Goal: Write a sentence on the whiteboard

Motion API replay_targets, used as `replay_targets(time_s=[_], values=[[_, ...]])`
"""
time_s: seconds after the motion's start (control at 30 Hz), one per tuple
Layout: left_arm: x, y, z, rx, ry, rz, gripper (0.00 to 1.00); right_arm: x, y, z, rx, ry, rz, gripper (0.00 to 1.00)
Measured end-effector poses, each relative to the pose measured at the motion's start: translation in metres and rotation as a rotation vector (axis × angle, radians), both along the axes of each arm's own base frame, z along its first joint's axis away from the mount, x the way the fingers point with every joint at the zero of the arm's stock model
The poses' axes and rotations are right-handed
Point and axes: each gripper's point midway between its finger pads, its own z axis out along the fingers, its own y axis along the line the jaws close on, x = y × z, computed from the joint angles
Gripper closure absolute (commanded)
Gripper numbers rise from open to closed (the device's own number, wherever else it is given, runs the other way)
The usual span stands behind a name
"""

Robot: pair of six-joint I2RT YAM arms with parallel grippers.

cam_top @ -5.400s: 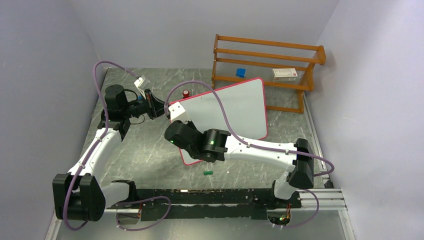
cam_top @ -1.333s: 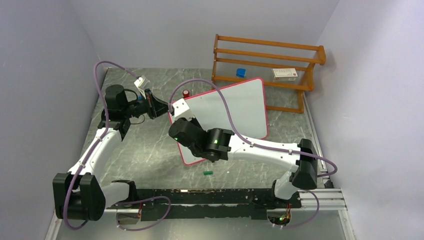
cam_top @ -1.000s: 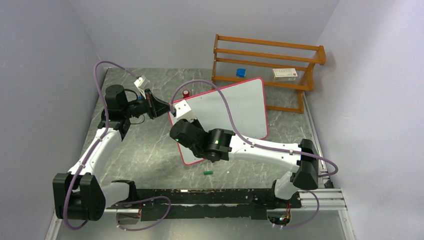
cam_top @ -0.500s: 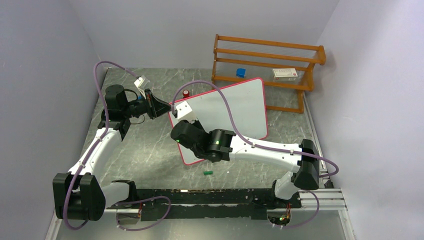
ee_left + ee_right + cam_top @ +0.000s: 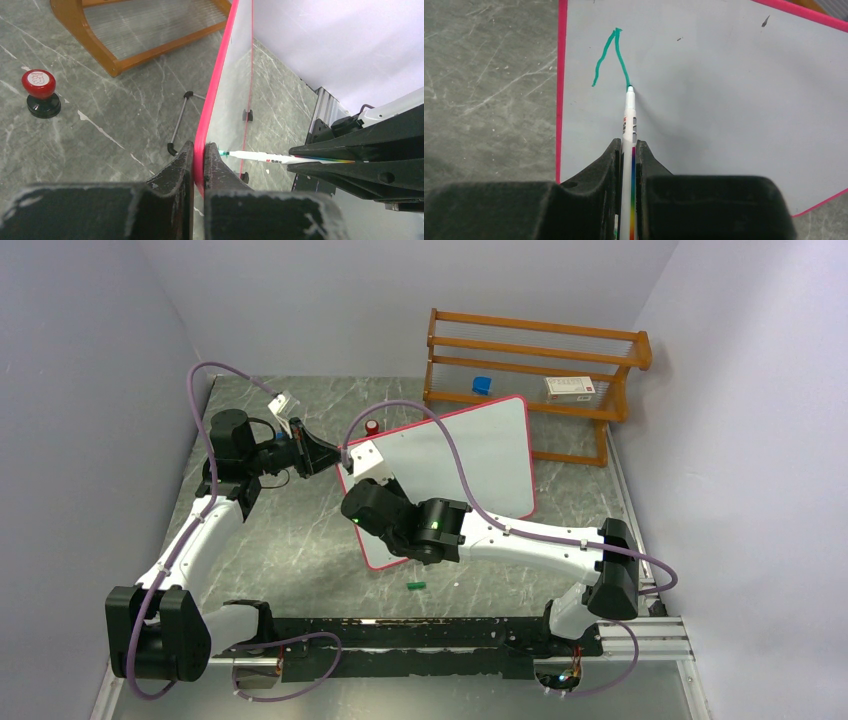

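my left gripper (image 5: 199,150) clamped on the pink-red rim of the big white rounded whiteboard (image 5: 480,450), board propped up on the grey marbled table (image 5: 300,540), only one green peaked stroke of the sentence (image 5: 622,60) near that edge lol, my right gripper (image 5: 628,145) pinching a slim white marker (image 5: 629,115), tip touching the board

Wooden rack (image 5: 540,327) at one o'clock.
It holds a white box (image 5: 570,388) and blue cap (image 5: 481,385); red knob (image 5: 372,426) at eleven, green cap (image 5: 416,586) at six.
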Motion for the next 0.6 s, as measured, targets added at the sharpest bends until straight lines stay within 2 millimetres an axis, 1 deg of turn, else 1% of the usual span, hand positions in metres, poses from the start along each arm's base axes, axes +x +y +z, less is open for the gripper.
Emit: replay_targets(time_s=[0.6], values=[[-0.0001,-0.0001,0.0001,0.000,0.000,-0.001,0.95,0.0057,0.0003,0.0083,-0.001,-0.043,-0.009,1.00]])
